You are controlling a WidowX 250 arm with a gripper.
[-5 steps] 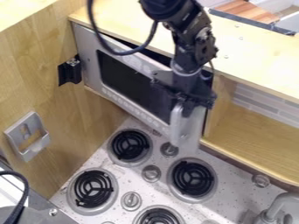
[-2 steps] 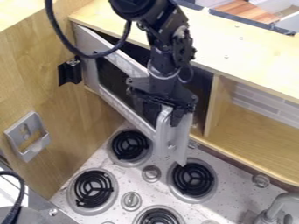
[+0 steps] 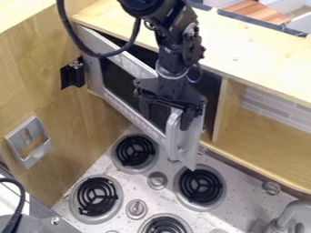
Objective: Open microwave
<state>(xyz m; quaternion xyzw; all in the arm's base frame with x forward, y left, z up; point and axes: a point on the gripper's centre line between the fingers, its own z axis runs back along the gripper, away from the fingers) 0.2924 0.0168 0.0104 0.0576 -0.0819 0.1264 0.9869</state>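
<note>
Microwave door [image 3: 135, 116] standing partly open above the burners [image 3: 202, 186], black gripper [image 3: 176, 112] at the door's handle [image 3: 173, 134], whether apart or clamped I cannot tell, faucet [image 3: 290, 214] at lower right.

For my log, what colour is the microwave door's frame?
Silvery grey, seen best in the camera view.

The hand [image 3: 173, 113] is at the ajar microwave door [image 3: 118, 83].

This looks like a toy kitchen to me: a microwave [image 3: 117, 82] sits above a speckled stovetop [image 3: 150, 200] with coil burners [image 3: 135, 151] and control knobs [image 3: 157, 180]. Beside the microwave is an open wooden cabinet [image 3: 270, 145]; well below it, that curved spout is probably a faucet [image 3: 293, 212].
</note>
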